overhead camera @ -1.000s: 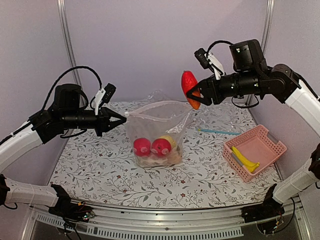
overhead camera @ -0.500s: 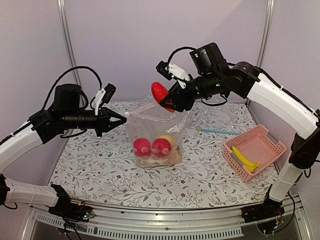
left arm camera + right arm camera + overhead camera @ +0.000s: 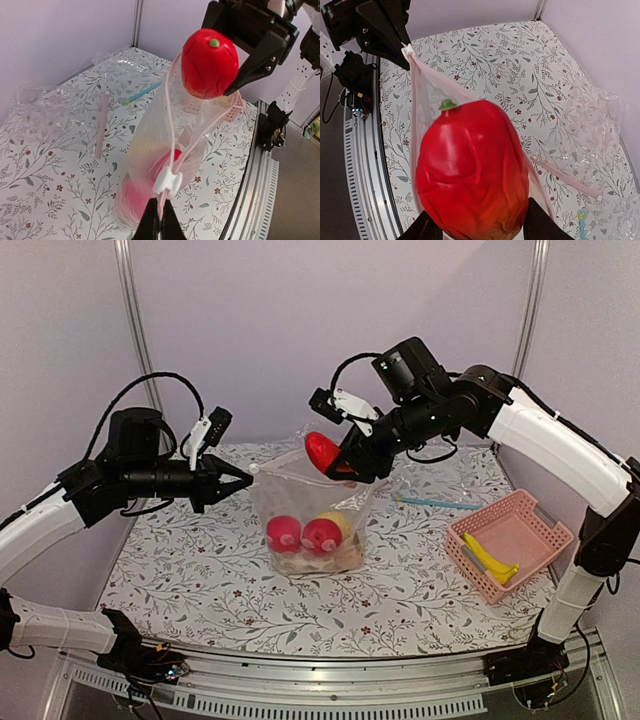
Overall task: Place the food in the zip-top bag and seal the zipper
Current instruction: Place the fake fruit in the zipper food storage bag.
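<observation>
Right gripper (image 3: 337,459) clamps one red fruit (image 3: 317,448) above the zip-top bag (image 3: 335,495); left gripper (image 3: 248,478) pinches its edge. Three round fruits (image 3: 284,533) inside; one banana (image 3: 492,561) lower right.

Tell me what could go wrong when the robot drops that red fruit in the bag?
The red fruit looks nearly as wide as the mouth of the bag, so it might catch the rim and roll onto the table. The left gripper pinches only one corner of the bag, so the drop could tug it loose.
</observation>
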